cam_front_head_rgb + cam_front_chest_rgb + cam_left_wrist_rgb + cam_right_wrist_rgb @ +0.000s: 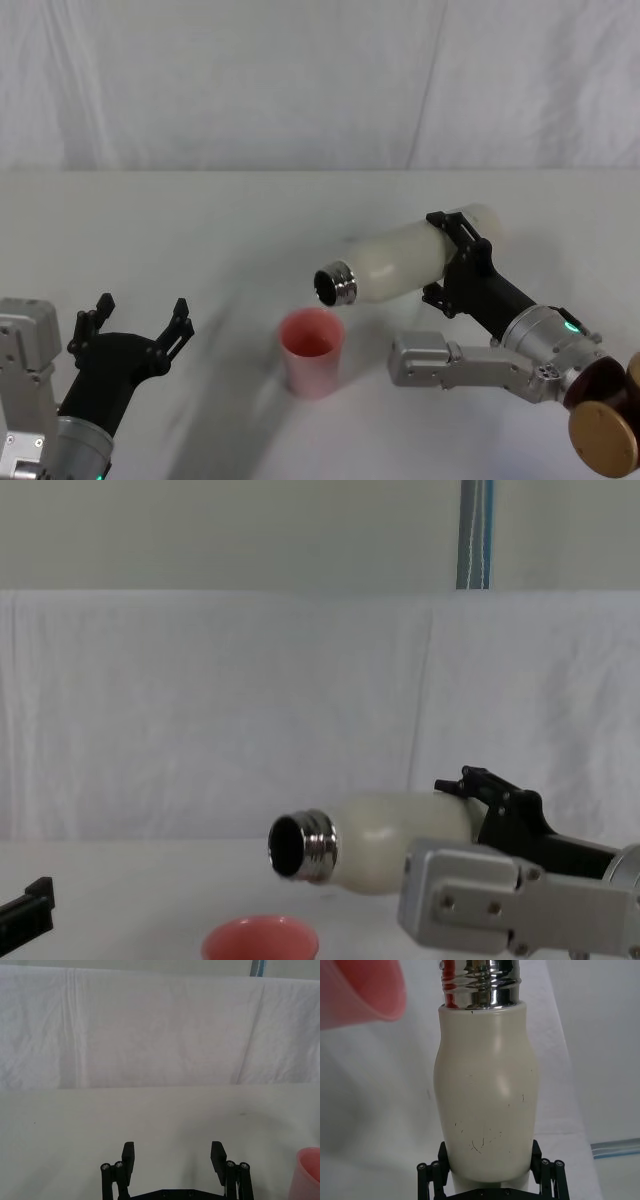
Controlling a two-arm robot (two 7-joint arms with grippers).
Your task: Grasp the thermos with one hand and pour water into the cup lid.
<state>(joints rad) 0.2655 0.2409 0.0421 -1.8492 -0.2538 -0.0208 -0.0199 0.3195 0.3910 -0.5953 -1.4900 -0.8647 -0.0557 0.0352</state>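
Observation:
The cream-white thermos [400, 262] lies tilted nearly level above the table, with my right gripper [455, 265] shut around its lower body. Its open steel neck [335, 283] points left and slightly down, just above and right of the pink cup lid [312, 350], which stands upright on the table. In the right wrist view the thermos [485, 1110] sits between the black fingers [440, 1160], and the cup lid [365, 990] is beside the neck. The chest view has the thermos mouth [300, 845] over the cup lid [260, 940]. My left gripper [140, 320] rests open at the near left, holding nothing.
A white cloth covers the table [200, 230] and hangs as a backdrop behind it. In the left wrist view the cup lid's [307, 1172] edge is off to one side of the open left gripper [172, 1152].

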